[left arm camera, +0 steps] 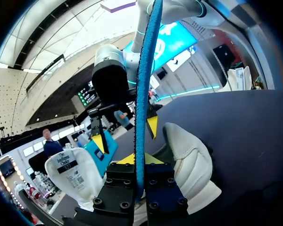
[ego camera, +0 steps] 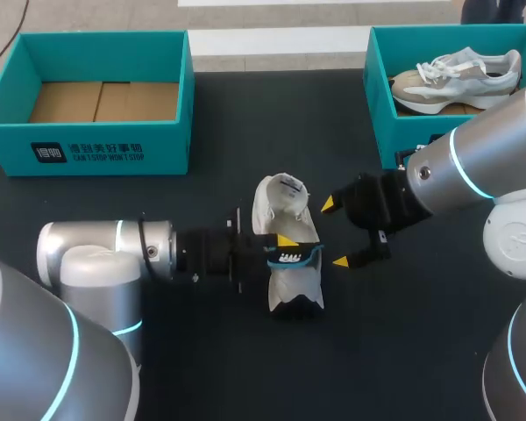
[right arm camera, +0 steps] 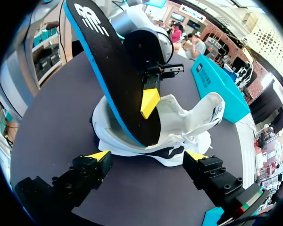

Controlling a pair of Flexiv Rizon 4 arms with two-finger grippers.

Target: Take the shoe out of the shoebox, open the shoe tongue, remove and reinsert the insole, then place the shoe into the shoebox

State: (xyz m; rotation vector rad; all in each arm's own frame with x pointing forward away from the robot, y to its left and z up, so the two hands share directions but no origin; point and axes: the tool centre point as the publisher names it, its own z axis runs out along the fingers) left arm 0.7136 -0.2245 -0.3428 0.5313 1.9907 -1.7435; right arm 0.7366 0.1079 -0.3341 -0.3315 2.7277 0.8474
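Near the middle of the black tabletop (ego camera: 219, 368): white shoe (ego camera: 295, 285) out of its box, tongue folded back, mouth wide open for access. Above it, black, blue-edged insole (ego camera: 291, 256) pinched on edge in the left claw (ego camera: 287, 247), one end down inside the shoe, the other raised clear. Probably mid-swap, whether coming out or going back in impossible to tell. Just right of the shoe, right claw (ego camera: 337, 233) spread wide and touching nothing, seemingly poised to steady the upper. Far left, teal shoebox (ego camera: 96, 145) with only its cardboard lining, likely the destination. Far right, second teal box (ego camera: 381, 96) holding another pale sneaker (ego camera: 456, 79).
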